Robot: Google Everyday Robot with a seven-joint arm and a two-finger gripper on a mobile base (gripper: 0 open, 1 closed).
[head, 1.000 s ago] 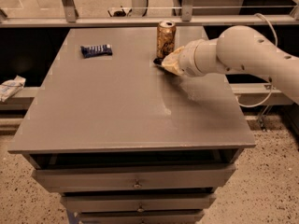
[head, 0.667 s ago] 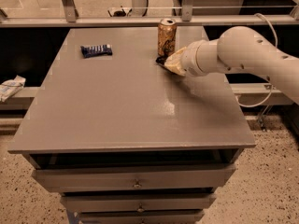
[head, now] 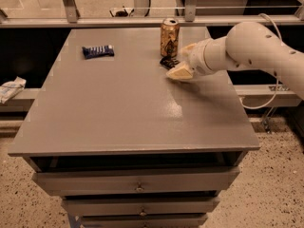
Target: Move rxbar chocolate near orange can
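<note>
Gripper: the gripper is hanging low over the far right part of the table, just right of the can's foot. From where I am standing I can tell that it has let the bar go.

Rxbar chocolate: the rxbar chocolate is showing as a small black scrap at the gripper's tip, just beside the base of the can. I cannot tell if it is touching the can.

Orange can: the orange can is standing upright near the table's far edge, just left of and behind the gripper.

Arm: the white arm is reaching in from the right, running almost level over the table's right side, with its wrist dipping down and leftward towards the can.

Step in hand: I am judging this to be the setting-down of the bar next to the can, with the task looking close to done.

Doing it well: the bar wants laying flat on the table, then a clean release. The pull-back is best taken up and to the right, away from the can, so the crinkly wrapper is not dragged along and the light can is not nudged over.

Further out: a dark blue bar wrapper is lying well apart at the far left, and drawers are sitting under the tabletop.
</note>
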